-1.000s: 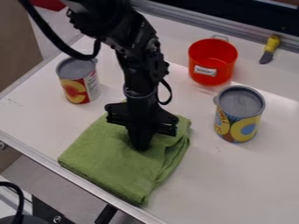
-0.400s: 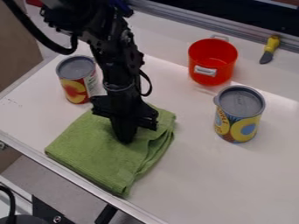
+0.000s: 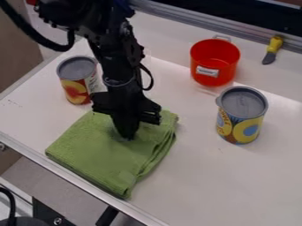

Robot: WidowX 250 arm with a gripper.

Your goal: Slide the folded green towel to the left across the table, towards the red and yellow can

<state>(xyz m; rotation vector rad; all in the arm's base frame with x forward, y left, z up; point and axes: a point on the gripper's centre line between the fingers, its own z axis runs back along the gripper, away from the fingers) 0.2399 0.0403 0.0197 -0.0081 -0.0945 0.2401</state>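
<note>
Green terry towel [image 3: 97, 154], folded into a thick pad, lies right under the gripper [image 3: 127, 137], near the counter's front edge; most of it extends toward the view's bottom left, i.e. the tip is over the upper, far part, a bit R of the pad's middle. Its long axis looks to slant from upper R to lower L, approx., as the far corner is partly hidden behind the gripper. Loose stacked folds run down the R side, w/ the tip just L of them. Gripper points down, body roughly upright, tip at the cloth and apparently touching it; can't tell if it's wide or narrow, or if any cloth is pinched. Black arm [image 3: 115, 50] comes in from the top, upper L. Re: the other stuff on the white counter [image 3: 230, 185]: peach can [image 3: 75, 88] upright, L of the gripper and beyond the towel, close to the gripper's body in view; pineapple can [image 3: 240, 117] upright, well off to the R; red pot [image 3: 214, 62] w/ a pale label, behind that can & slightly L; yellow-handled knife [image 3: 272, 50] at far R, near the back rail [image 3: 194, 22].
</note>
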